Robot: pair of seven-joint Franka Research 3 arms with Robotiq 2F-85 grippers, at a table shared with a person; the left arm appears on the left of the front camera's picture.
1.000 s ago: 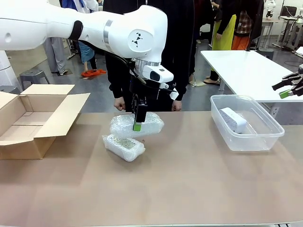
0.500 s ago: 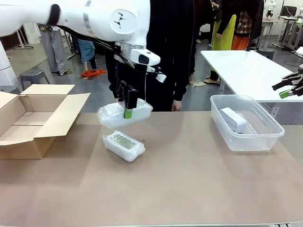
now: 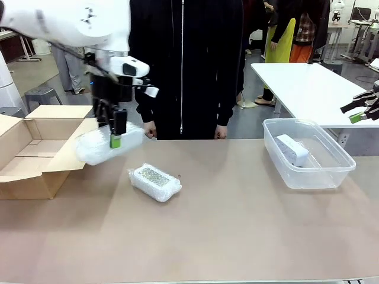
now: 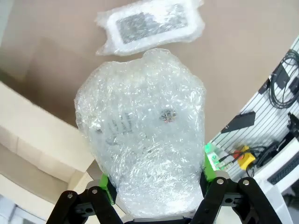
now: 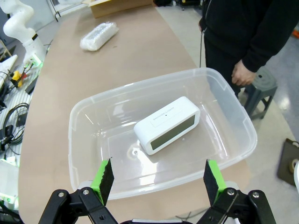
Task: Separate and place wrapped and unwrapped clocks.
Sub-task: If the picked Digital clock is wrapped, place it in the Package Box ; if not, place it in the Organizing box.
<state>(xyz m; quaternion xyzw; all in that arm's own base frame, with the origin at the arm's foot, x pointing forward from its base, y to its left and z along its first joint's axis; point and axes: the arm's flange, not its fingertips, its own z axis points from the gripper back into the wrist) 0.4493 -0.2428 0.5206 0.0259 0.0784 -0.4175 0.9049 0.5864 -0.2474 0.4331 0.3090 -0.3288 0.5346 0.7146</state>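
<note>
My left gripper is shut on a bubble-wrapped clock and holds it in the air beside the flap of the cardboard box. In the left wrist view that wrapped clock bulges between my left gripper's green pads. A second wrapped clock lies on the table, seen too in the left wrist view. The unwrapped white clock lies in the clear plastic bin. My right gripper hangs open above the bin's near side, and it shows at the right edge.
The open cardboard box sits at the table's left end, its flap under the held clock. The clear bin stands at the right. A person in black stands at the far edge, one hand close to the bin. The brown table is bare along its near edge.
My left arm lifted one wrapped clock off the table and carried it left, from above the other wrapped clock to the box's flap. The right gripper stayed put.
</note>
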